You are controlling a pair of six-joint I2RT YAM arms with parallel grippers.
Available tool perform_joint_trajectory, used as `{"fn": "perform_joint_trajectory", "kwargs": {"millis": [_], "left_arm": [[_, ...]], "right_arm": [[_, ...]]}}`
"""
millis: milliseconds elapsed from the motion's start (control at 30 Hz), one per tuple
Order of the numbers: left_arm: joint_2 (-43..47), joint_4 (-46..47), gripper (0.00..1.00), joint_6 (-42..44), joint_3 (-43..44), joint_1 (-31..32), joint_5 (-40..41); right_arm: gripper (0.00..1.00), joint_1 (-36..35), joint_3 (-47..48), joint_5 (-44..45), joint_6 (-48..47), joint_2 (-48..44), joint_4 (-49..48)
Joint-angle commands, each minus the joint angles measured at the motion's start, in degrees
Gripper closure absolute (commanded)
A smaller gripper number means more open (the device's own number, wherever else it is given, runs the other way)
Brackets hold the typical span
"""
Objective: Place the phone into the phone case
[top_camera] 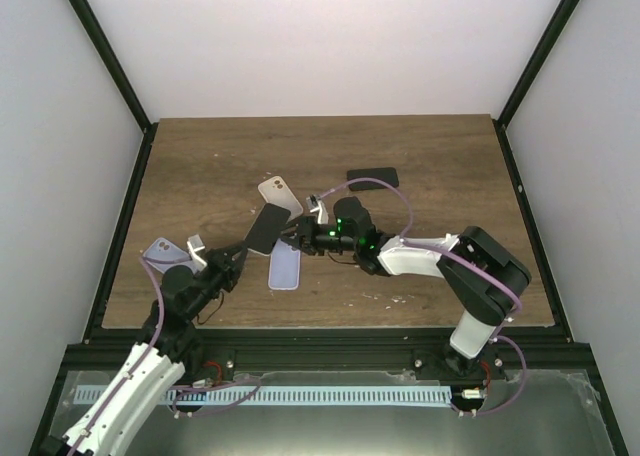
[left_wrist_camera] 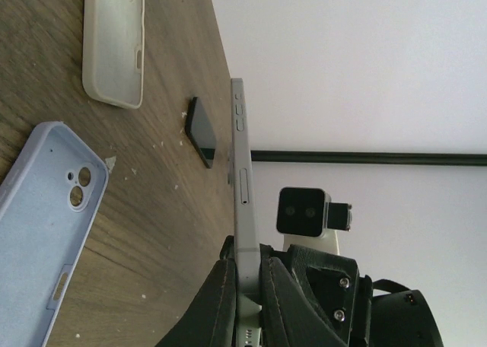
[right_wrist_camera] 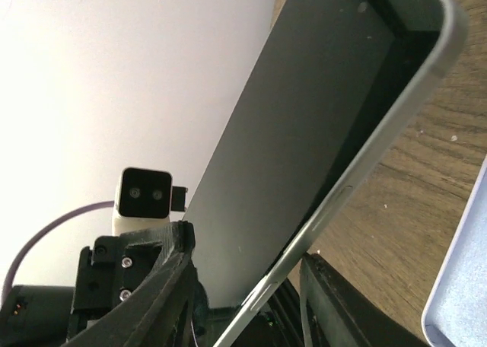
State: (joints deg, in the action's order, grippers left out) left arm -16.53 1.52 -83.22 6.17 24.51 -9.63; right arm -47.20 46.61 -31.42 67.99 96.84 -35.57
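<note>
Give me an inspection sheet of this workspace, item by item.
Surface: wooden table, small pale specks.
Job's things: dark phone held above the table; lavender case flat beside it.
Clutter: cream case, second lavender case, black phone.
Grippers: left tool shut on the dark phone; right tool straddles it, grip unclear.
Cables: purple cable loops over the right arm.
Surroundings: white walls, black frame.

The desk (top_camera: 200,156) is seen as matt grained wood; the phone (right_wrist_camera: 289,134) is faced in glossy dark glass; the lilac case (left_wrist_camera: 38,233) is rendered smooth and matt.
</note>
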Motion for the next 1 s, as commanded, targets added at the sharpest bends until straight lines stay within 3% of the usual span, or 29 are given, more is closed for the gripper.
{"fn": "perform_joint_trajectory", "kwargs": {"millis": [0, 67, 167, 267, 533, 667, 733, 867, 967], "left_arm": [[0.71, 8.96, 1.0, -3.5, -2.06, 0.18, -4.06], [0.94, 9.43, 1.0, -3.89, -2.58, 0.18, -4.37], [1.76, 8.93, 1.0, -3.93, -2.24, 0.17, -4.15], [2.29, 8.28, 1.0, -3.21, -1.34, 0.14, -3.17], [0.63, 7.07, 1.0, -3.46, -1.69, 0.21, -3.94], [0.86, 1.61, 0.74, -0.94, -0.45, 0.18, -3.3], [1.18, -3.12, 0.55, 1.68, 0.99, 0.18, -2.38], [0.92, -11.02, 0.33, 8.46, 3.58, 0.18, -0.23], [-0.91, -15.84, 0.19, 14.91, 5.56, 0.18, 2.31]], "right_arm": [[0.62, 0.0, 0.07, 2.75, 0.96, -1.36, -1.99], [0.61, -0.05, 0.31, 3.37, 1.48, -1.47, -0.68], [0.5, -0.01, 1.81, 2.8, 1.96, -0.5, 2.3], [0.49, 0.0, 1.67, 2.27, 3.56, 0.78, 0.63], [0.81, 0.08, -1.71, 5.34, 2.78, -1.93, -3.68], [0.89, 0.95, -3.13, 5.42, 0.85, -3.52, -3.34], [0.92, 2.02, -4.24, 4.3, -0.74, -4.15, -2.8], [0.93, 4.24, -6.94, 3.31, -4.88, -7.04, -0.57], [0.93, 4.91, -4.33, 1.18, -11.25, -8.07, 8.89]]}}
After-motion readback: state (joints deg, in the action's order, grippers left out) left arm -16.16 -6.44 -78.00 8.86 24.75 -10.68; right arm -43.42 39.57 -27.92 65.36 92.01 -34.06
